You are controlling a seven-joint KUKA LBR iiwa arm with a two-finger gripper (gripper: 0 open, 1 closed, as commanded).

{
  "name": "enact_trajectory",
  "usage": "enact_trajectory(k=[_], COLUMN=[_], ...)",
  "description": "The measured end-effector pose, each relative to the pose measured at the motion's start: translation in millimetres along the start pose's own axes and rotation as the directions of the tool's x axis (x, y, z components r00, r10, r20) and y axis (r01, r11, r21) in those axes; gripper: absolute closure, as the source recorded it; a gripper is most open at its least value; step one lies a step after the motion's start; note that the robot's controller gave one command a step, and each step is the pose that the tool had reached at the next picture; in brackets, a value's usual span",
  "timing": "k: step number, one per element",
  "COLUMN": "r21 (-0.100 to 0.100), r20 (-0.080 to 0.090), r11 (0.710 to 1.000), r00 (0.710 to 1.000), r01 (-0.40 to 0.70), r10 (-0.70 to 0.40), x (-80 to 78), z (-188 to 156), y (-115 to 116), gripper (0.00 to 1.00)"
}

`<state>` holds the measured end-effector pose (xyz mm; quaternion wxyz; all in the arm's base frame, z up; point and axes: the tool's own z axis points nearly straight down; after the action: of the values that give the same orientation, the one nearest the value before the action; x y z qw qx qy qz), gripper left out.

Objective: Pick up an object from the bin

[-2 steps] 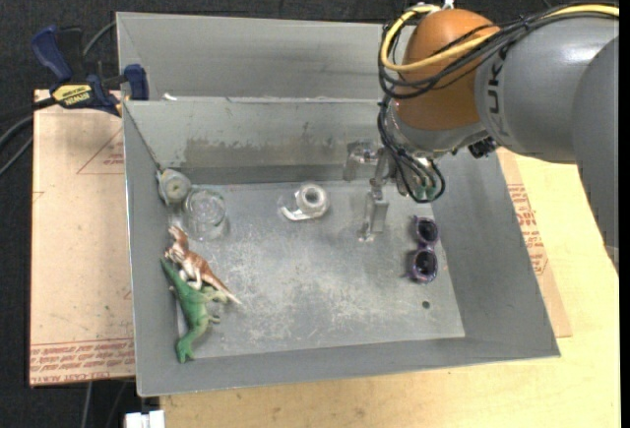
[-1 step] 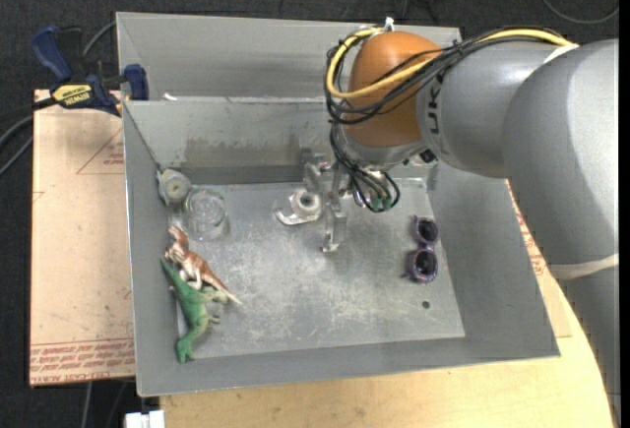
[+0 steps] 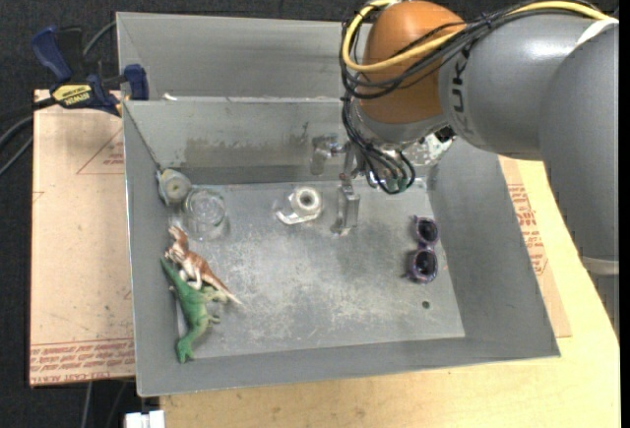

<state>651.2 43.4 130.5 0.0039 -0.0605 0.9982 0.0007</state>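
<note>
Arm: the grey KUKA arm [image 3: 532, 91], an orange cover [image 3: 409, 57] on its wrist, leans into the grey metal bin [image 3: 236, 136] from the view's right
Fingers: the two metal fingers [image 3: 345, 210] hang over the bin floor close to the back wall, set apart from each other, with bare floor in the gap and nothing held
Nearest thing: a small white ring-shaped piece [image 3: 300, 205] lies on the floor just beside the lower finger, on its view-left side; contact cannot be told
Clear cup: a see-through plastic cup [image 3: 207, 213] stands farther out on that same side, well apart from the fingers
Grey knob: a small round grey piece [image 3: 174, 185] sits beyond the cup, by the left wall
Toy dinosaurs: a brown-and-white one [image 3: 192, 264] and a green one [image 3: 192, 313] lie touching, well apart from the fingers, toward the view's lower left
Sunglasses: a purple pair [image 3: 423, 247] lies on the fingers' other side, toward the lower right, clear of them
</note>
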Motion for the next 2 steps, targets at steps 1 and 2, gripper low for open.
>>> enact_trajectory(k=[1,2], r21=[-0.005,-0.003], r20=[-0.004,0.007], r11=[0.929,0.993], r00=[0.929,0.993], r01=[0.369,-0.117], r10=[-0.369,0.117], x=[6.7,-0.7], z=[31.7,59.2], y=[4.2,13.1], gripper=[0.0,0.0])
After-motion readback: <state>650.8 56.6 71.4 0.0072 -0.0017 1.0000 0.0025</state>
